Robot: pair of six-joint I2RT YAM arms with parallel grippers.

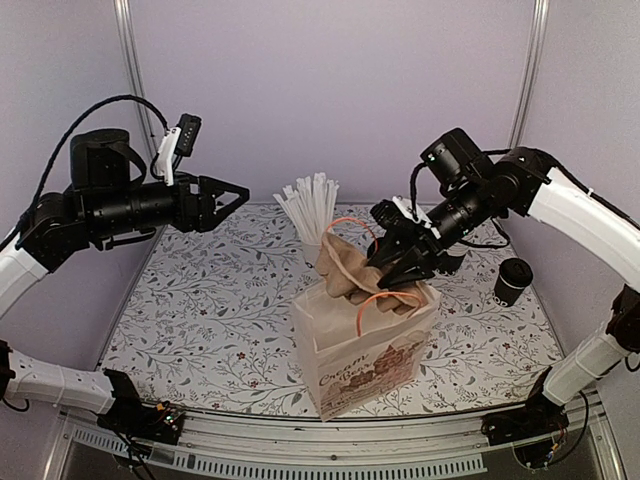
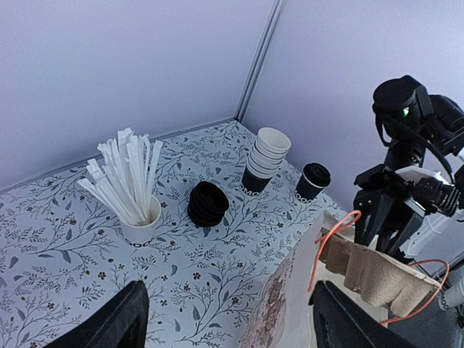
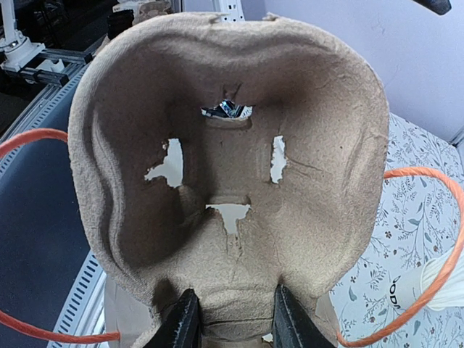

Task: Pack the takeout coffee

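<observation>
The takeout coffee, a black cup with a black lid, stands on the table at the right; it also shows in the left wrist view. My right gripper is shut on the edge of a brown pulp cup carrier and holds it tilted in the mouth of a paper bag with orange handles. In the right wrist view the fingers pinch the carrier, which fills the frame. My left gripper is open and empty, high above the table's left side, its jaws wide apart in its own view.
A white cup of white straws stands behind the bag, also seen from the left wrist. A stack of black lids and a stack of lidless, mostly white cups stand near the coffee. Walls close the back and sides.
</observation>
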